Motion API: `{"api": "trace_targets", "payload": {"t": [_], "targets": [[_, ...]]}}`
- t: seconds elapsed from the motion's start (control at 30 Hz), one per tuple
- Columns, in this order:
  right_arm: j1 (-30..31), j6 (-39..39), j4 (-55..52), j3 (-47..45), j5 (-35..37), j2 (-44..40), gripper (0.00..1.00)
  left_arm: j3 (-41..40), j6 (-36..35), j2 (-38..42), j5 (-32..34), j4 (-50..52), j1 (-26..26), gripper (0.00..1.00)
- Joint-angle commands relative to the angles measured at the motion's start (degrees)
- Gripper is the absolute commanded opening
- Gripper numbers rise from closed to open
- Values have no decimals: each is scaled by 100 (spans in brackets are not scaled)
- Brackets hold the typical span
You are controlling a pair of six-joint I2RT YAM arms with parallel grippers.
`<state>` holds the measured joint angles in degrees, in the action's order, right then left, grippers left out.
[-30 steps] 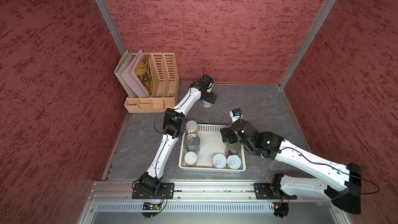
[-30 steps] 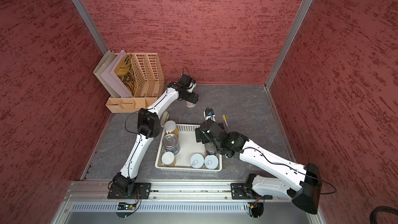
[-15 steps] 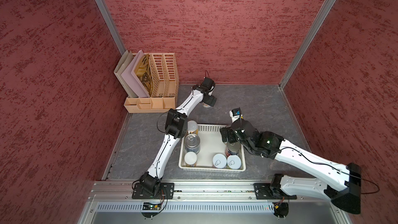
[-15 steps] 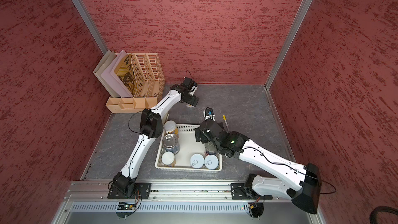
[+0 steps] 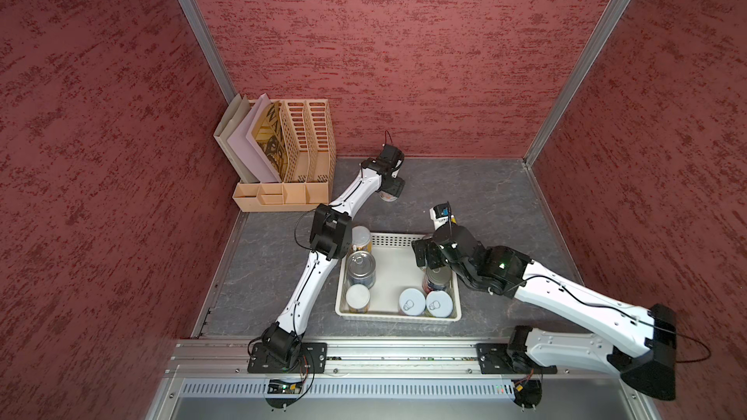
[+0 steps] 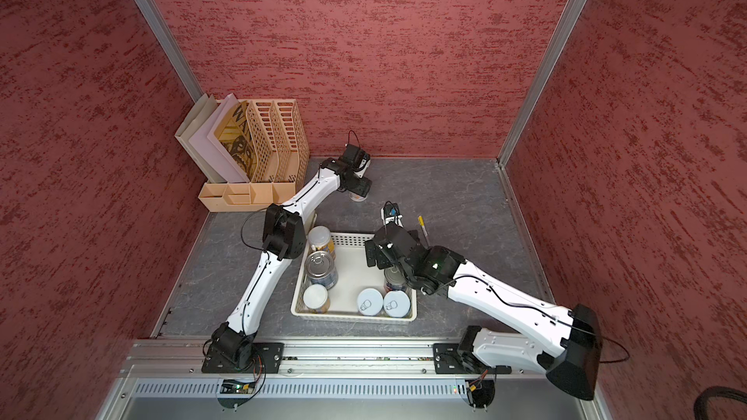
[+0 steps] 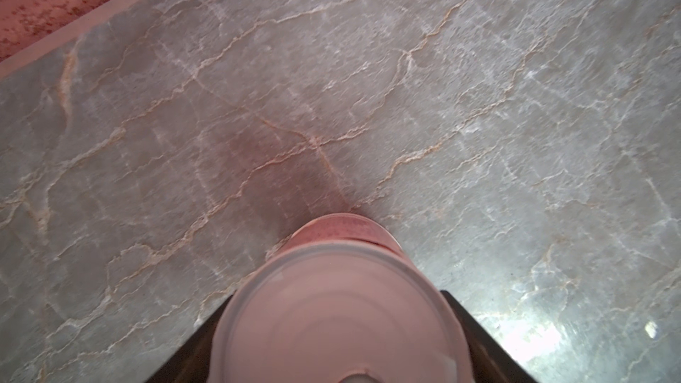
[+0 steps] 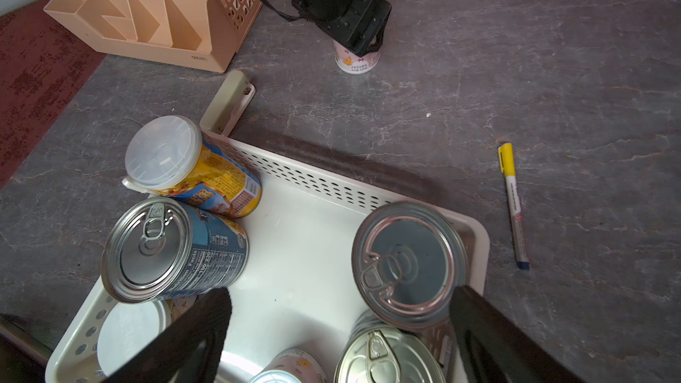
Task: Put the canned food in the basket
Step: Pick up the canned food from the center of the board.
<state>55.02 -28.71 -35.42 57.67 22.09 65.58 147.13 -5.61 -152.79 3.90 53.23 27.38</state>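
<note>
Since a second ago the left claw point(image 5: 391, 191) has drawn in from wide to a clasp on the pink-labelled can point(image 8: 355, 62), while its arm has barely shifted. The right arm point(image 5: 566, 296) and the cans in the basket lie as they did.

The grey veined surface point(image 5: 465, 179) carries everything. The left arm point(image 5: 311, 276) stretches across it toward the back wall, its claw pointing down over the can. The peach file rack point(image 5: 299, 143) stands in the far corner, at 10 o'clock from the basket point(image 5: 394, 241). The white perforated basket sits near the front rail, between the two arms.

The right claw point(image 8: 339, 294) hangs over the basket's 2 o'clock corner, spread wide and holding nothing. A metal-topped can point(image 8: 409, 263) stands below it.

Along the basket's 9 o'clock wall stand three cans. A yellow-labelled can point(image 5: 361, 237) is at the 11 o'clock corner, then a blue-labelled can point(image 5: 361, 268) with a pull-tab top, then a white-lidded can point(image 5: 357, 298). A pair of white-lidded cans point(image 5: 411, 301) stands side by side at 5 o'clock, and a second metal top point(image 5: 436, 276) shows at 3 o'clock.

The pink-labelled can stands upright on the surface outside the basket, at 12 o'clock from it. In the left wrist view its pale lid fills the gap between the dark fingers point(image 7: 475, 326), which lie against both its sides.

A beige stapler-like bar point(image 8: 226, 103) lies just beyond the basket's 11 o'clock corner. A yellow-capped pen point(image 8: 514, 204) lies on the surface at 2 o'clock, apart from the basket.
</note>
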Motion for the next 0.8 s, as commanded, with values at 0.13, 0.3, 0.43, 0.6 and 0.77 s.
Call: {"api": "trace_targets", "payload": {"t": [0.13, 0.3, 0.43, 0.6, 0.77], "targets": [[-9, -62, 120, 80, -26, -187, 98, -361, 524, 759, 55, -9, 20, 37], [-9, -82, 177, -4, 4, -333, 98, -1379, 1179, 1971, 67, -357, 78, 27], [-9, -84, 199, -27, 76, -327, 98, -1849, 1506, 2827, 344, -369, 238, 27], [-10, -125, 226, -82, 176, -415, 98, -1986, 1980, 3616, 580, 50, 528, 23], [-9, -220, 352, -304, 350, -779, 98, -2795, 2699, 4610, 884, 165, 967, 22]]}}
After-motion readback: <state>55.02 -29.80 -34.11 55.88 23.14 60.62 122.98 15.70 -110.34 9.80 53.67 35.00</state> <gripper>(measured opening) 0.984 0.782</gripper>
